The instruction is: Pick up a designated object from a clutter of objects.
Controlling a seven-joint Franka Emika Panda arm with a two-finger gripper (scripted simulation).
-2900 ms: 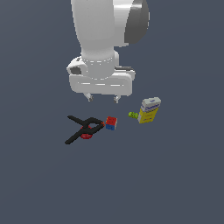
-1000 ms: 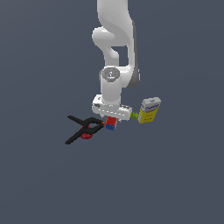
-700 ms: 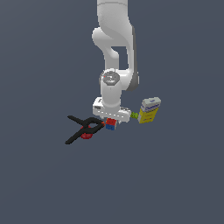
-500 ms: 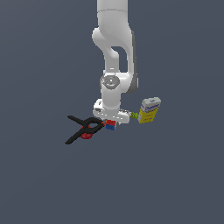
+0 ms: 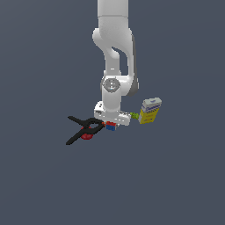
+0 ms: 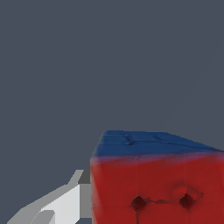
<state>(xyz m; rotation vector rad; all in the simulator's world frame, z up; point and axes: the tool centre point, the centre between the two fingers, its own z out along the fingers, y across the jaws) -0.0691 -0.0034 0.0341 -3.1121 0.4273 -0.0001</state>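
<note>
Dark grey-blue desk [image 5: 176, 176], uniform, fills the background in both views. Gripper [image 5: 110, 123] is down at the surface over the red-and-blue cube [image 5: 110, 126]; one white finger [image 6: 65, 203] is visible in the wrist view, touching the cube's red side. Whether the fingers are clamped on the cube cannot be told. Cube sits at the centre of the clutter. Black spring clamp [image 5: 83, 129], red parts, just beside the cube at 9 o'clock. Tiny green piece [image 5: 134, 116] at 2 o'clock, touching the yellow-and-white box [image 5: 149, 110], which stands upright beyond it.
</note>
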